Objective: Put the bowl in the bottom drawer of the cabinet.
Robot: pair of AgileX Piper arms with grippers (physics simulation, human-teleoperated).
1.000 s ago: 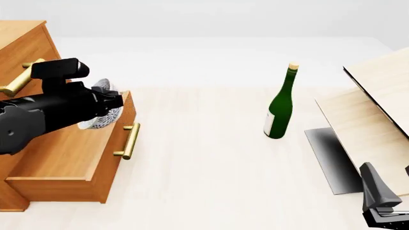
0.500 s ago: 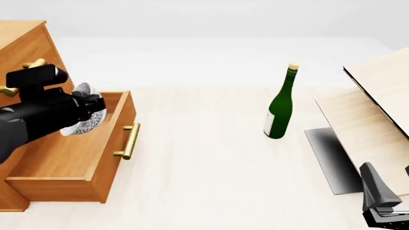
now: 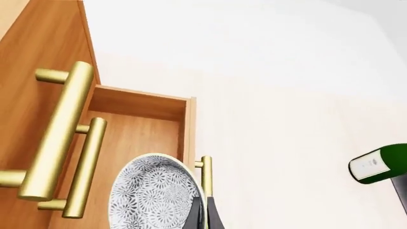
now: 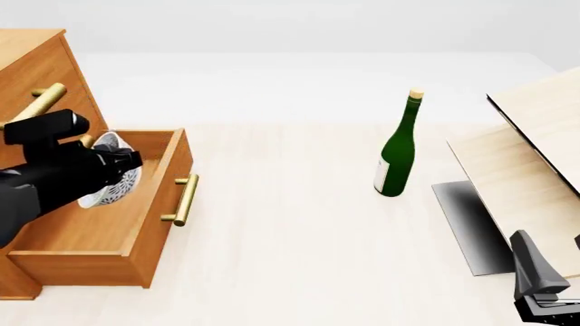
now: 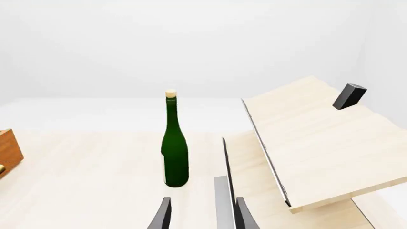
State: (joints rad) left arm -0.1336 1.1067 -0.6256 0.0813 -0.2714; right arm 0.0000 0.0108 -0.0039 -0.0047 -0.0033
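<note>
The bowl (image 4: 107, 183), white with fine grey speckles, hangs tilted on its side over the inside of the open bottom drawer (image 4: 86, 224). My left gripper (image 4: 125, 165) is shut on its rim. In the left wrist view the bowl (image 3: 152, 195) fills the lower middle with one dark finger (image 3: 207, 214) on its edge, above the bottom drawer's floor (image 3: 137, 138). The cabinet (image 4: 34, 71) stands at the far left. My right gripper (image 4: 544, 288) rests low at the near right, and in its wrist view the right gripper (image 5: 202, 217) is open and holds nothing.
A green bottle (image 4: 396, 153) with a cork stands upright mid-table. A pale wooden box (image 4: 534, 156) with a dark panel leans at the right. The drawer's brass handle (image 4: 184, 199) juts toward the table's middle, and the upper drawers' handles (image 3: 60, 133) stick out above the drawer.
My left arm has moved left and down, carrying the bowl from over the drawer's front edge to further inside it. The right arm has not moved.
</note>
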